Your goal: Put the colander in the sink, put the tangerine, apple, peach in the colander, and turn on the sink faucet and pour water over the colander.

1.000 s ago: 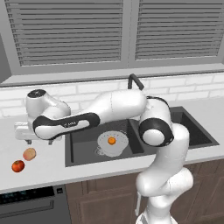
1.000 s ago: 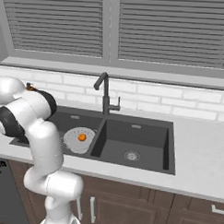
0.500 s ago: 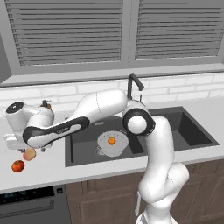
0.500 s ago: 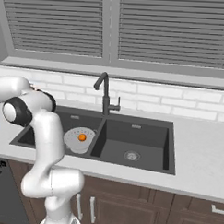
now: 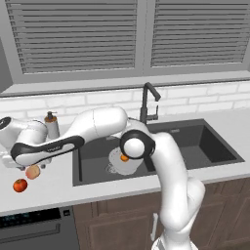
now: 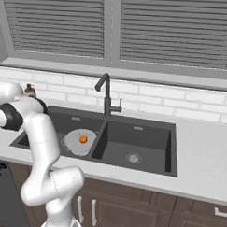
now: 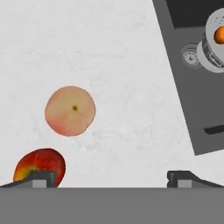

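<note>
The colander sits in the sink's left basin, holding the tangerine. The peach and apple lie on the countertop. The arm has swung further left; its jaws are released, empty, above the fruit.

Even, bright, soft rendered light with no glare; faint shadows only; slightly soft, low-resolution edges throughout.
</note>
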Robot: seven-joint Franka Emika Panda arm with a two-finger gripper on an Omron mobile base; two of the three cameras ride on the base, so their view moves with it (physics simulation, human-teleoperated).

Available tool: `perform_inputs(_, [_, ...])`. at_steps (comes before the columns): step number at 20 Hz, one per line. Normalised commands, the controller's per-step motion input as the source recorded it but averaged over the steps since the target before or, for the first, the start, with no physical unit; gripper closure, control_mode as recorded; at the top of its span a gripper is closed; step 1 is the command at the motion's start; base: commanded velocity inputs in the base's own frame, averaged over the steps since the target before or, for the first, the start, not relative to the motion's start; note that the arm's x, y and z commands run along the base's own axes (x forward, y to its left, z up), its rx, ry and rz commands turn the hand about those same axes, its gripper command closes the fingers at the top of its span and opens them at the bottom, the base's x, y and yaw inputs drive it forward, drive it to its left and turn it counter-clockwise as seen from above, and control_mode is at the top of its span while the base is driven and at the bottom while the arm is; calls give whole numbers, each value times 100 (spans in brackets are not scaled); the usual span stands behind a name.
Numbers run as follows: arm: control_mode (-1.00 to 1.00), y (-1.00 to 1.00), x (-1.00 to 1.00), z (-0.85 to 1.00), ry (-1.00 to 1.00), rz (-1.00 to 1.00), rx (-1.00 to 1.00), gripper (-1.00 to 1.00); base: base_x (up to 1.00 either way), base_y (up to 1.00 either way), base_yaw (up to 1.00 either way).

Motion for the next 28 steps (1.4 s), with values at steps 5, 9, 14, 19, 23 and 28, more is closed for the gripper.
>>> perform_inputs(5, [-100, -23, 20, -37, 0, 0, 4, -100, 0, 0, 0])
perform_inputs(9, [-100, -13, 4, -32, 0, 0, 16, -100, 0, 0, 0])
perform_inputs(14, [-100, -6, 5, -25, 0, 1, 26, -100, 0, 0, 0])
perform_inputs(19, [-100, -5, 4, -27, -1, 0, 10, -100, 0, 0, 0])
perform_inputs(23, [-100, 0, 9, -26, 0, 0, 3, -100, 0, 0, 0])
perform_inputs(28, [-100, 0, 19, -9, 0, 0, 10, -100, 0, 0, 0])
